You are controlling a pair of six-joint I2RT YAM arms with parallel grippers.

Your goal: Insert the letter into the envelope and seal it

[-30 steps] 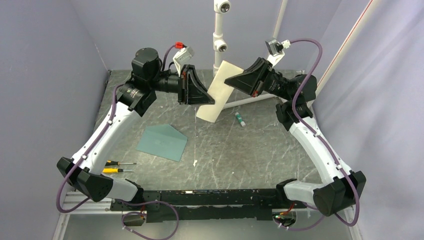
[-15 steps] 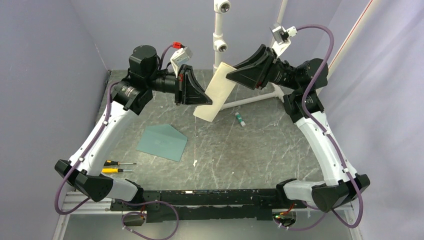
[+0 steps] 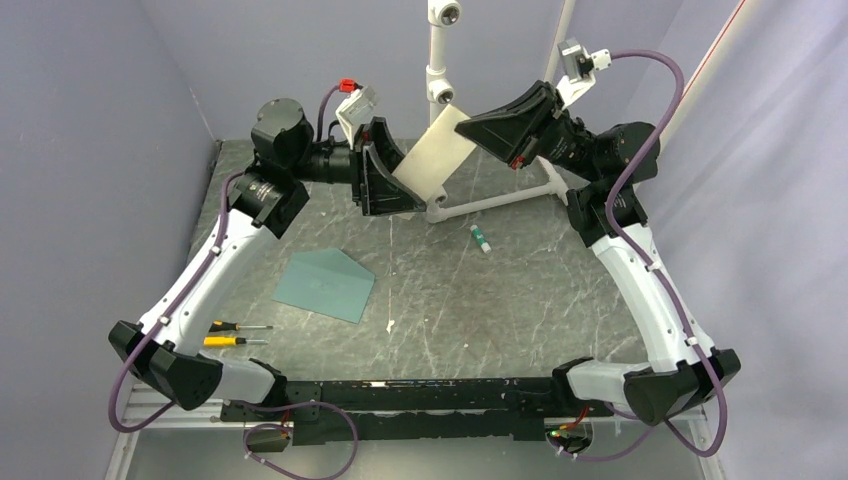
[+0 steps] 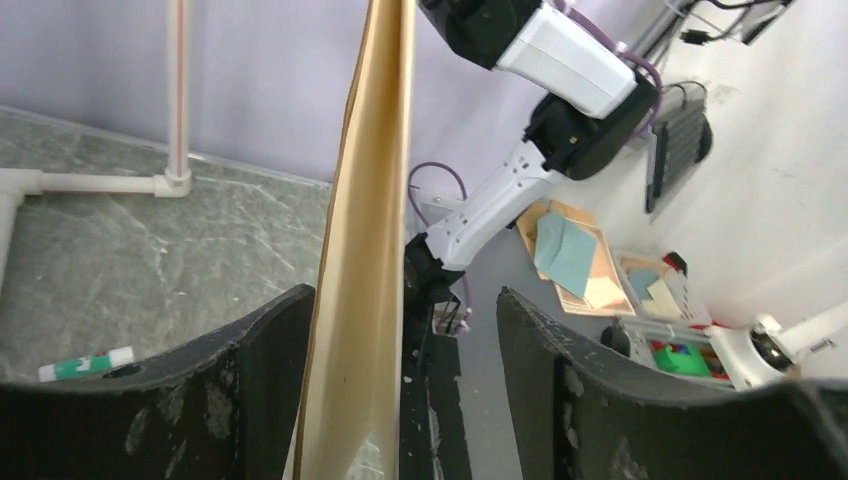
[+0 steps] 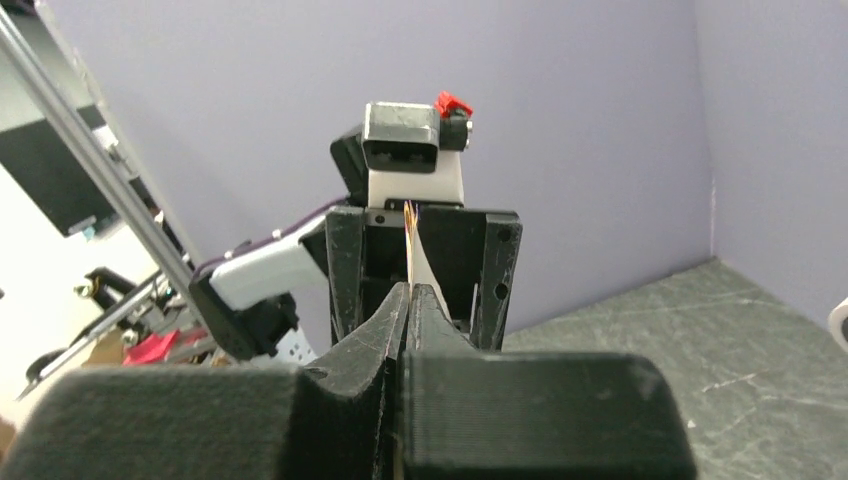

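The letter (image 3: 437, 153), a cream sheet, hangs tilted in the air over the back of the table. My right gripper (image 3: 474, 125) is shut on its upper end; in the right wrist view the fingertips (image 5: 408, 287) pinch the sheet's edge (image 5: 414, 245). My left gripper (image 3: 393, 187) is open around the lower end. In the left wrist view the letter (image 4: 365, 250) runs edge-on between the fingers, close to the left finger (image 4: 270, 340) and apart from the right one. The teal envelope (image 3: 325, 285) lies flat on the table at the left, flap out, well below both grippers.
A green-and-white glue stick (image 3: 480, 238) lies on the table right of centre. Two screwdrivers (image 3: 238, 333) lie near the left arm's base. A white pipe stand (image 3: 436, 95) rises at the back, its foot (image 3: 490, 203) running across the table. A white scrap (image 3: 389, 325) lies in front.
The left gripper has opened off the letter's lower end. The right gripper opened, then shut again on the upper end. The letter has moved up and back.
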